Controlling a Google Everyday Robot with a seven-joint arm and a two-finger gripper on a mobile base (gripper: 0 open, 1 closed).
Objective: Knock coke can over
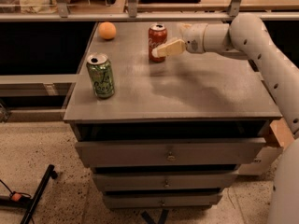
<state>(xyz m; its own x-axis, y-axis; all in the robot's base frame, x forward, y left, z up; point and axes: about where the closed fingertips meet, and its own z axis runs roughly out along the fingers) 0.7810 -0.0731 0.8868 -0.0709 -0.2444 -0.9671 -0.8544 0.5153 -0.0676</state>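
Observation:
The red coke can (pixel 157 39) stands upright near the back middle of the grey cabinet top (pixel 187 92). My gripper (pixel 164 50) reaches in from the right on the white arm (pixel 247 36). Its pale fingertips are in front of the can's lower part, touching or nearly touching it. A green can (pixel 101 75) stands upright at the front left. A small orange ball (pixel 107 30) lies at the back left corner.
The cabinet has several drawers (pixel 168 153) below its top. A shelf rail (pixel 140 17) runs behind the cabinet. A cardboard box (pixel 280 134) sits at the right, and black tool handles (pixel 37 195) lie on the floor at the left.

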